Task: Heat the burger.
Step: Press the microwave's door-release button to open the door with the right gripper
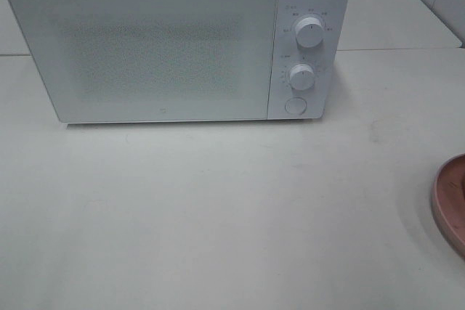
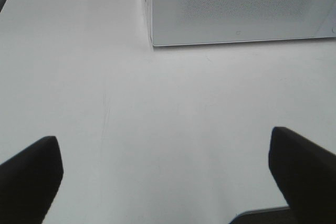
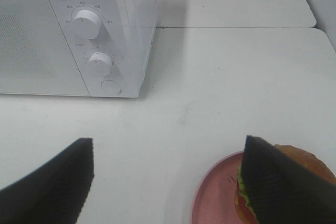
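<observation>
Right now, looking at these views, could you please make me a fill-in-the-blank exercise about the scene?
1. The door of the microwave is ___.
2. The burger rests on a ___ plate.
3. Above the round button are ___ knobs.
4. The left pincer and the right pincer are both ___.
Missing words: closed, pink, two, open.

Not much to me from up close, honestly. My left gripper is two chunky black fingers, matte and plain, with blunt, slightly rounded tips. My right gripper is the same black, but there the pads look like wedges with sharper corners. The fingers look smooth, with no ridges to be seen.
</observation>
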`<state>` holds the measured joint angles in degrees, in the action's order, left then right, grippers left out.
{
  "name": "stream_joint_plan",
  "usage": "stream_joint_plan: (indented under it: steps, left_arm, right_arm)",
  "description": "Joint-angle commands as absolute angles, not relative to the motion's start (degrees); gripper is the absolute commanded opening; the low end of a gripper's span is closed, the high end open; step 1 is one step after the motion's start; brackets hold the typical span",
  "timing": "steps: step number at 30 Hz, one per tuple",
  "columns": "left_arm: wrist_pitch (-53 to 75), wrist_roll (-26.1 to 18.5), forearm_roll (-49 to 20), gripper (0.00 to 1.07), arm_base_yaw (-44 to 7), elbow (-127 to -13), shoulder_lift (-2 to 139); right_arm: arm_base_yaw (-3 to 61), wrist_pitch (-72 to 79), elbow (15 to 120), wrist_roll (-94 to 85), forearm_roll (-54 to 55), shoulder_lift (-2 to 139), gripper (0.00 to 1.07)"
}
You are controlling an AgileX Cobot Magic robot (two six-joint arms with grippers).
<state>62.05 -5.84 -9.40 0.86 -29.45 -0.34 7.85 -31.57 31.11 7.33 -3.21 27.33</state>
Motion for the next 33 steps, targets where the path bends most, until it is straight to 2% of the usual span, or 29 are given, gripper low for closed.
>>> stream_joint_plan:
  steps: [1, 24, 33]
  left_arm:
    - [61.3, -5.4, -9.5, 1.0, 0.8, -29.5, -1.7]
    - [61.3, -5.4, -9.5, 1.0, 0.8, -29.5, -1.7]
    - [61.3, -5.4, -9.5, 1.0, 0.8, -29.5, -1.7]
  right_arm:
    - [7.6, -27.8, 31.2, 7.3, -3.7, 31.5, 0.75]
    - [7.6, -4.6, 31.2, 7.3, -3.6, 54.7, 0.75]
    - [7.7, 9.3, 31.2, 7.3, -3.6, 65.5, 0.75]
